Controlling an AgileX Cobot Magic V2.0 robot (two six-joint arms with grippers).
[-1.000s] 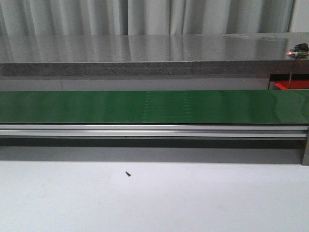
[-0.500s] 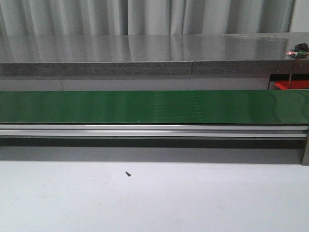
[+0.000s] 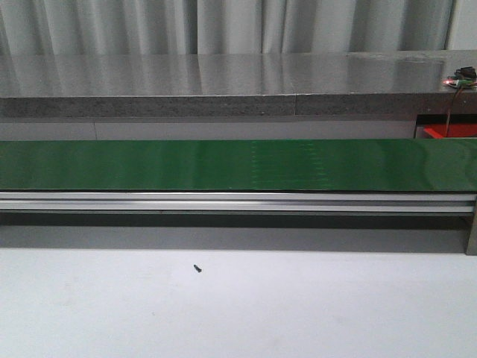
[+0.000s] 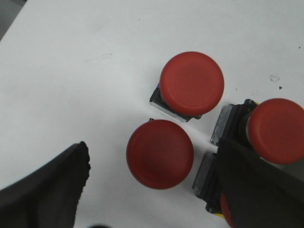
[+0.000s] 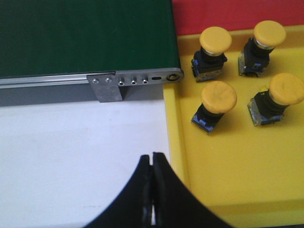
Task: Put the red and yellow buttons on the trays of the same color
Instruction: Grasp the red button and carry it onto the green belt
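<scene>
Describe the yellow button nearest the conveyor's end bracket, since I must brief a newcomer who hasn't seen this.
Start at the green conveyor belt and follow its aluminium rail to the end by the yellow plastic tray. Four yellow mushroom-head buttons stand in the tray; the one meant sits just past the rail's tip. Unlike the others, it is both in the row nearer the red strip and closest to the belt.

red buttons (image 4: 160,153): 4; yellow buttons (image 5: 218,97): 4; yellow tray (image 5: 237,175): 1
</scene>
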